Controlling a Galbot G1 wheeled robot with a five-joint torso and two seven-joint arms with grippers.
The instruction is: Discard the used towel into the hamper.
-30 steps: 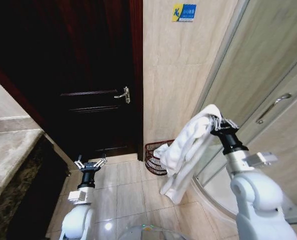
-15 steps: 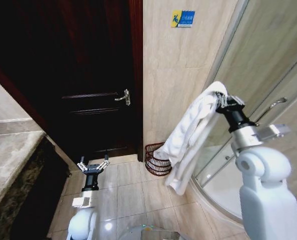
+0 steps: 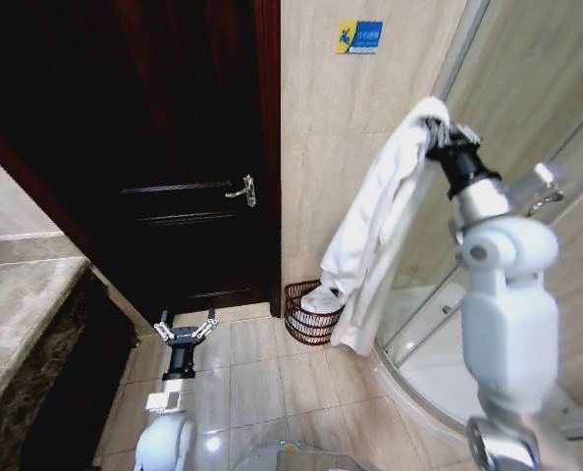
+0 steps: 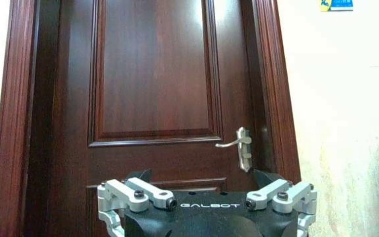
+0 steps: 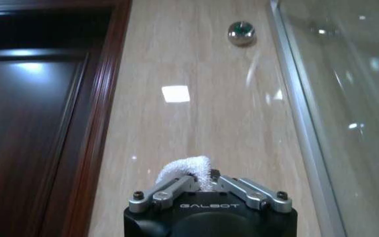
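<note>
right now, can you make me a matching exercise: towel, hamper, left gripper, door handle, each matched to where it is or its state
Things:
1. towel
2. hamper
3. left gripper
4. door handle

Places or states:
A. on the floor tiles by the wall, beside the door
B. open, low in front of the dark door
C. hanging from the raised right gripper
D. on the dark wooden door

Pairs: 1-C, 2-A, 3-B, 4-D
</note>
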